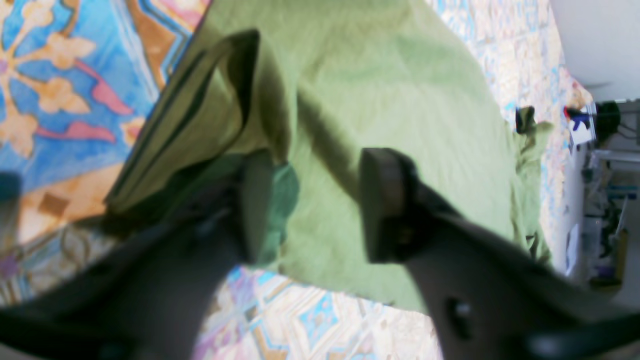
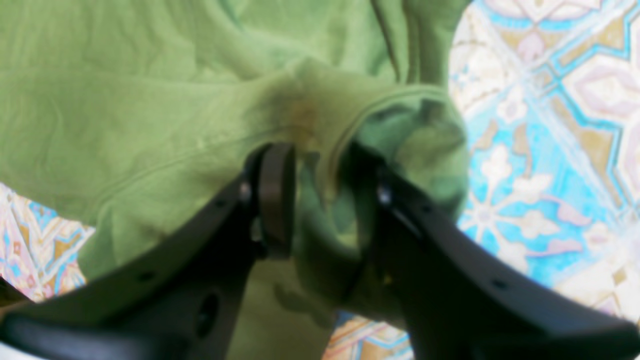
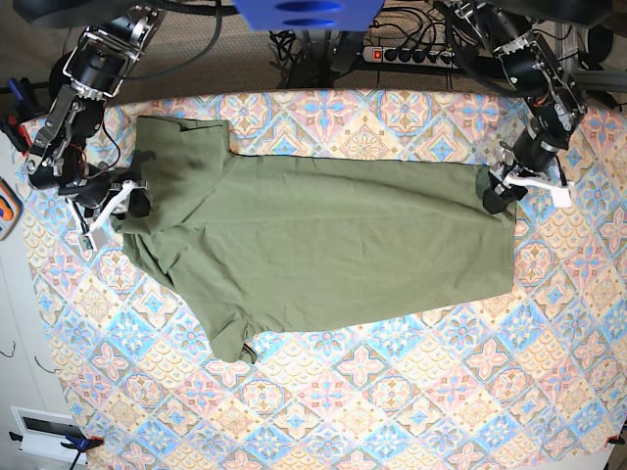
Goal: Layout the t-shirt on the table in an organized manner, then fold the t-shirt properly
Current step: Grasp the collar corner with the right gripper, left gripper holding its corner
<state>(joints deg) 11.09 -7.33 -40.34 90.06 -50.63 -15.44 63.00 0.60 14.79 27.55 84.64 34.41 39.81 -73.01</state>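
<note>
Both arms are black with bare metal joints and loose cables. The left gripper (image 1: 320,205) has dark fingers (image 1: 382,200) with flat grey pads; the right gripper (image 2: 320,200) has small screws.

Beyond the far edge of the worktop (image 3: 411,392), behind both pincers, a dark floor carries a white power strip (image 3: 411,55) and a tangle of black cables (image 3: 294,44). Off the right pincer's outer side lies pale flooring with a small white box (image 3: 44,429). In the left wrist view, pale flooring shows past the table edge above the other black arm.
</note>
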